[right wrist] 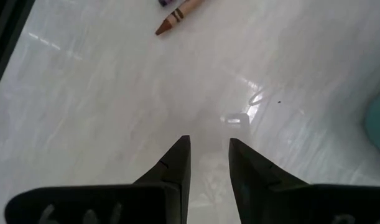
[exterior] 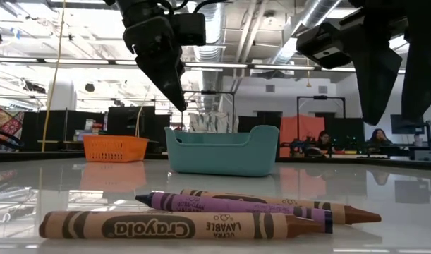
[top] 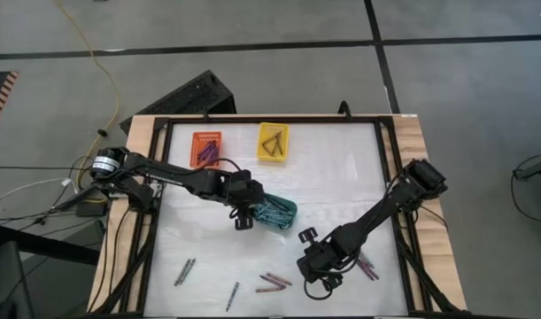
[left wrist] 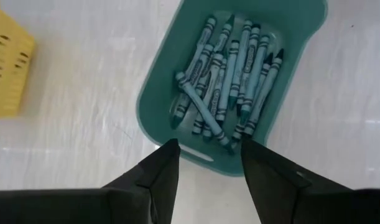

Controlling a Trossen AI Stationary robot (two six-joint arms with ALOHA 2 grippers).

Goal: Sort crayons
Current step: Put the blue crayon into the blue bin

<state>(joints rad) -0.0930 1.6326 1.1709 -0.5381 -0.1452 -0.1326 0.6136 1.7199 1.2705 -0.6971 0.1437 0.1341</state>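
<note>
High view: the left gripper (top: 243,217) is held spread and empty over the near rim of the teal basket (top: 286,215), where the teal crayons (left wrist: 230,78) are already piled. Loose crayons (top: 274,281) lie on the bench (top: 341,168) well below that basket, just beside the right gripper (top: 319,270), spread and empty, the nearer one. Their long axes, level across the bench, are shown from above and in the low view; labels are shown only in the low view.

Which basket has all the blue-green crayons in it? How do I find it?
Look at the white table from above. Near its middle, under the left arm's open end effector, sits the teal basket. The orange basket and yellow basket stand farther back.
</note>
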